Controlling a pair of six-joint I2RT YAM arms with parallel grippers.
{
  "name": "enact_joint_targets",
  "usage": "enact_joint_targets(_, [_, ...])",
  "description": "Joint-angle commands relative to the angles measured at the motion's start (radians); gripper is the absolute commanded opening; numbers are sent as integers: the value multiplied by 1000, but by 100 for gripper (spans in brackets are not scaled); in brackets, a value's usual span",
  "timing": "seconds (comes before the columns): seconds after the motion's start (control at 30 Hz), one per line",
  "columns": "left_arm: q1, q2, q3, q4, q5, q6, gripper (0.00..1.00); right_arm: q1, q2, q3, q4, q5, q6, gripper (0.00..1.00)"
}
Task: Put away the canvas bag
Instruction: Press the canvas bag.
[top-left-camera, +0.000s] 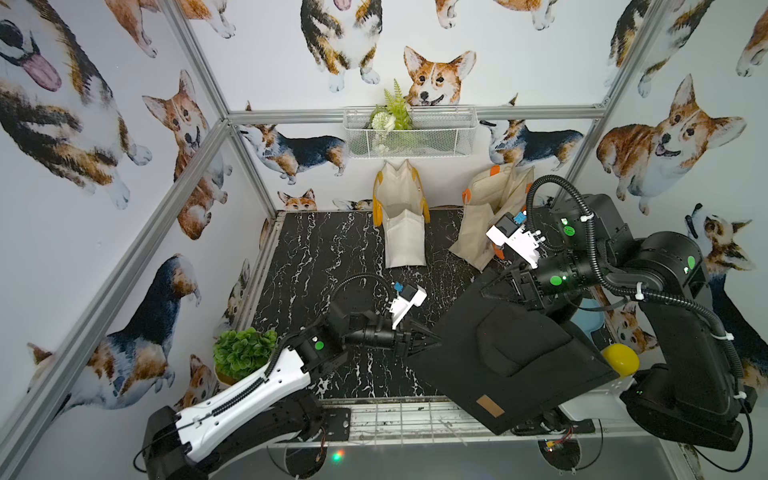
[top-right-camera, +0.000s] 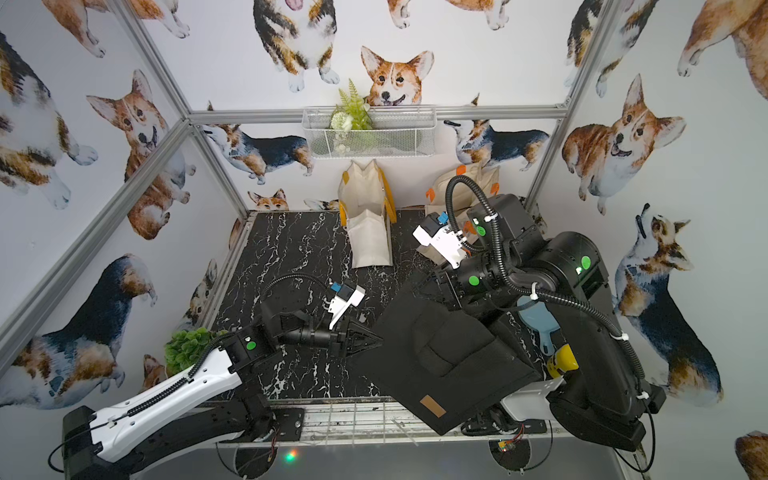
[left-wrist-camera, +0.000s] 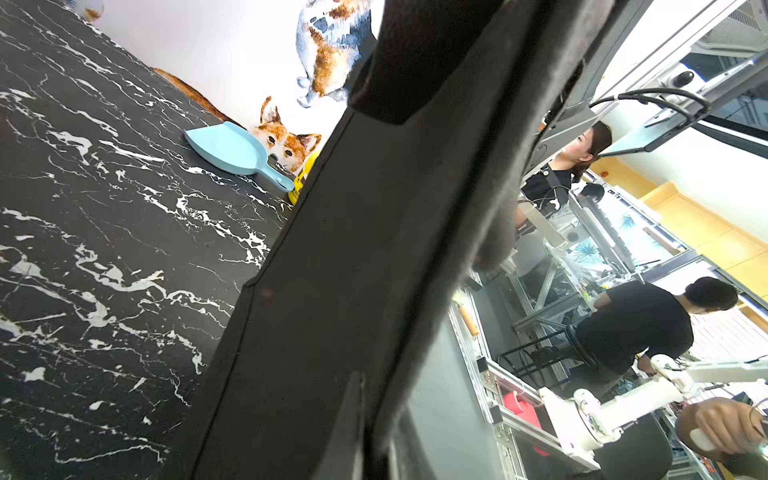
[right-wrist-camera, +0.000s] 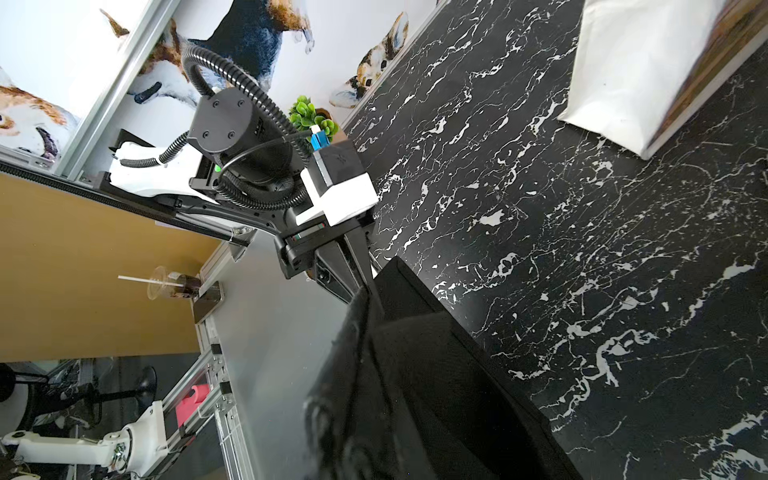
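Both nearly closed, left end effector (top-left-camera: 431, 337) and right end effector (top-left-camera: 489, 289) pinch the black canvas bag (top-left-camera: 519, 357).

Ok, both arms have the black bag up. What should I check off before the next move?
1. The left gripper is shut on the left corner of the black bag: ok.
2. The right gripper is shut on the far corner: ok.
3. Bag lifted clear of the table: cannot tell; its lower end hangs past the front edge.
4. Bare table between the bag and the cream bag with yellow handles and the cream bag with orange handles at the back wall: ok.
5. The blue scoop and the yellow bottle are clear of the right arm: cannot tell, partly hidden.
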Motion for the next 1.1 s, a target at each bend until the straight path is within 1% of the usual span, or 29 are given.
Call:
enact_joint_targets(0.0, [-11,13,-11,-117,6,2,0,-10,-8,33,139,-41,32,0])
enact_joint_targets(0.03, [-13,17,-12,-112,8,-1,13,-10,-4,39,142,-53,39,0])
enact_joint_targets(0.07, [-17,22,-15,-104,11,-7,36,-10,-2,46,145,-65,43,0])
enact_joint_targets(0.1, [-21,27,-18,-98,10,-10,51,-12,3,58,148,-73,48,0])
enact_joint_targets(0.17, [-34,38,-20,-88,11,-9,61,-13,11,84,151,-76,58,0])
enact_joint_targets(0.2, [-39,44,-20,-88,9,-6,64,-13,15,100,151,-79,63,0])
enact_joint_targets(0.33, [-53,70,-23,-89,11,0,66,-21,42,180,133,-84,67,0])
enact_joint_targets(0.4, [-58,76,-26,-91,7,2,63,-25,56,215,119,-83,68,0])
enact_joint_targets(0.43, [-61,77,-29,-89,4,6,46,-27,63,228,114,-83,65,0])
enact_joint_targets(0.47, [-63,75,-31,-92,0,11,13,-28,67,238,110,-81,65,0])
enact_joint_targets(0.5, [-64,72,-30,-104,-14,18,0,-29,70,241,109,-79,65,0])
enact_joint_targets(0.6, [-72,46,-40,-107,-21,30,0,-29,69,235,99,-67,58,0])
enact_joint_targets(0.67, [-79,11,-42,-120,-54,38,0,-29,66,227,88,-56,49,0])
enact_joint_targets(0.77, [-80,-29,-47,-129,-67,41,0,-29,57,207,73,-46,39,0])
enact_joint_targets(0.93, [-80,-41,-35,-143,-64,35,0,-29,33,137,57,-30,30,0])
enact_joint_targets(1.0, [-79,-34,0,-194,-68,52,0,-28,19,101,50,-19,26,0])
enact_joint_targets(1.03, [-79,-29,31,-247,-82,78,17,-29,12,82,44,-11,21,0])
enact_joint_targets(1.07, [-78,-25,61,-295,-91,100,44,-29,5,63,36,-3,16,0])
